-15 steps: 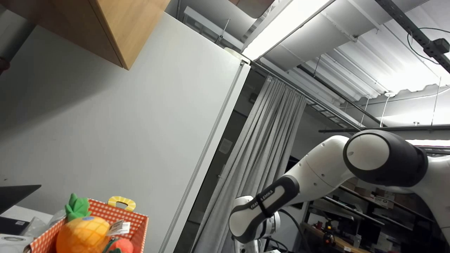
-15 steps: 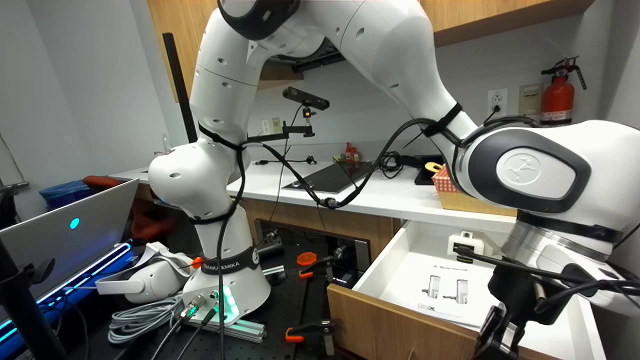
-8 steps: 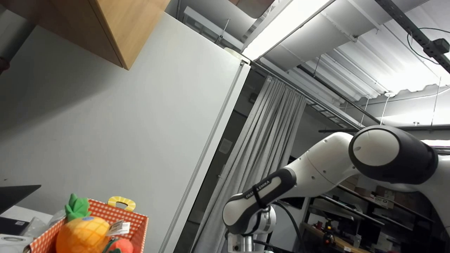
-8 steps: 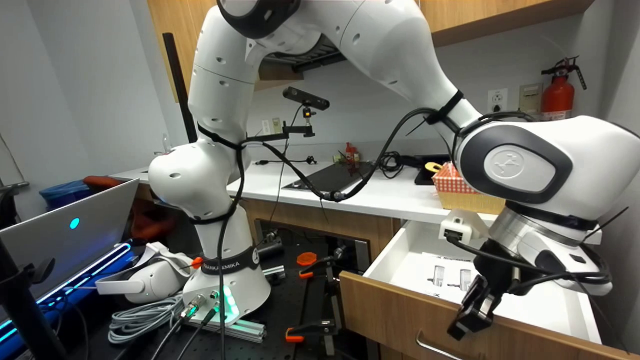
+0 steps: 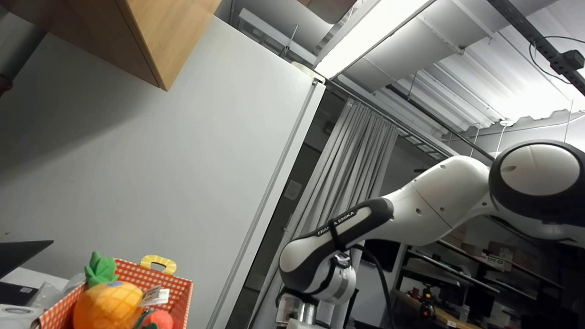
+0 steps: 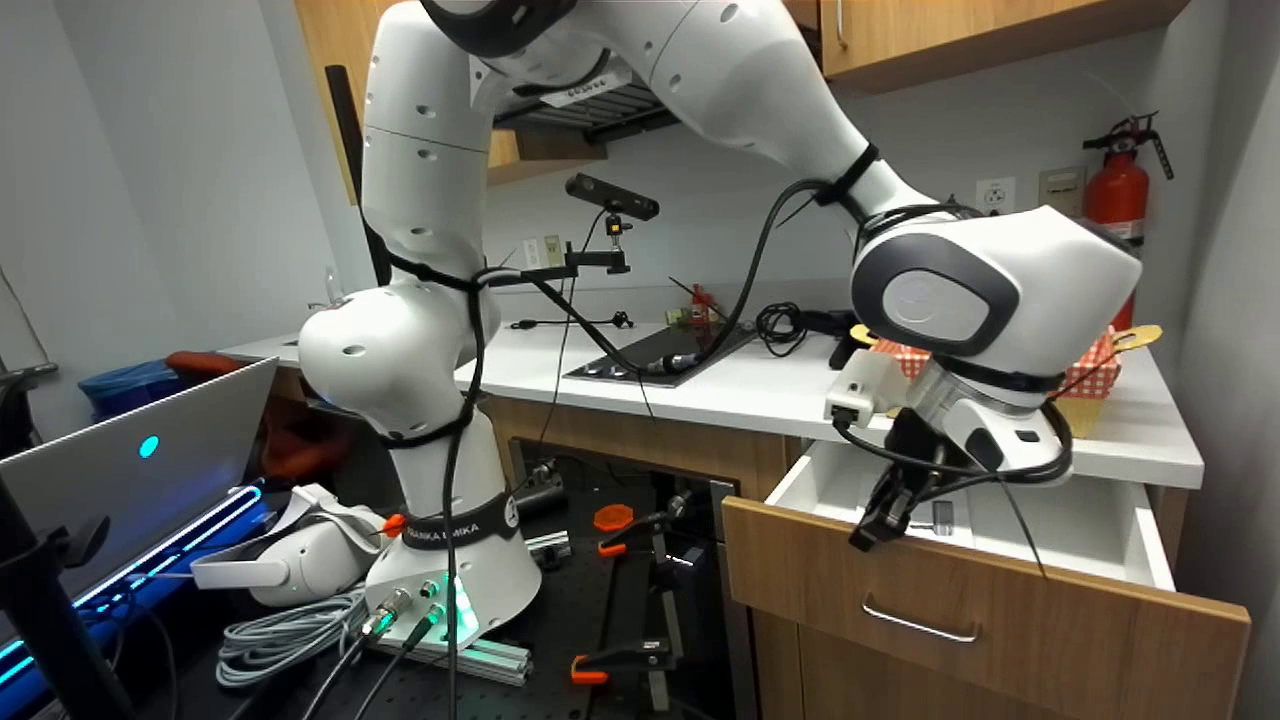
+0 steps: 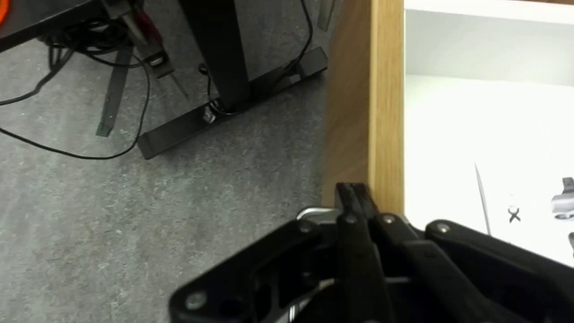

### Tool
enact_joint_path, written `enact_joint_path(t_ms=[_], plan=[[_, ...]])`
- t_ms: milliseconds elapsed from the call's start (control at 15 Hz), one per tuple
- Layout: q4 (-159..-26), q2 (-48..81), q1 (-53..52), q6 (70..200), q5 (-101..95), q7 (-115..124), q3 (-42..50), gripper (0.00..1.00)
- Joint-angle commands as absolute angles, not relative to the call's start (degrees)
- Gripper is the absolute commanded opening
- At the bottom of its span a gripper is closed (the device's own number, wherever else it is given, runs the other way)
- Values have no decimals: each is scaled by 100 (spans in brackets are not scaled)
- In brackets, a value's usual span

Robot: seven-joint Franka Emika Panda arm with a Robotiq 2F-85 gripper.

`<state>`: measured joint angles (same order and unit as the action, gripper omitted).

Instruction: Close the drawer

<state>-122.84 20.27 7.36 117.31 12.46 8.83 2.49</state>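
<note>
The drawer (image 6: 1050, 620) has a wooden front and a white inside. It stands partly open under the counter in an exterior view. Its metal handle (image 6: 920, 625) is on the front. My gripper (image 6: 872, 535) is at the top edge of the drawer front, on the outer side. In the wrist view the drawer's wooden edge (image 7: 386, 112) runs beside my gripper (image 7: 352, 188). The two fingertips are together with nothing between them, against or very close to the front's outer face. The handle (image 7: 314, 211) is partly hidden behind the fingers there.
A printed sheet (image 7: 515, 197) lies in the drawer. A checked basket (image 6: 1085, 410) stands on the white counter (image 6: 780, 385); it also shows with plush fruit in an exterior view (image 5: 180, 292). Clamps (image 6: 625, 658) sit on the robot's black table left of the drawer.
The drawer has slid inward toward the cabinet. My gripper has moved inward with it, up and to the left in an exterior view. The handle has come into full sight.
</note>
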Motion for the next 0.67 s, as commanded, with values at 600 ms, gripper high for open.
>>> enact_joint_path(t_ms=[600], plan=[[-13509,962,369,13418,3735,-492,-514,0]])
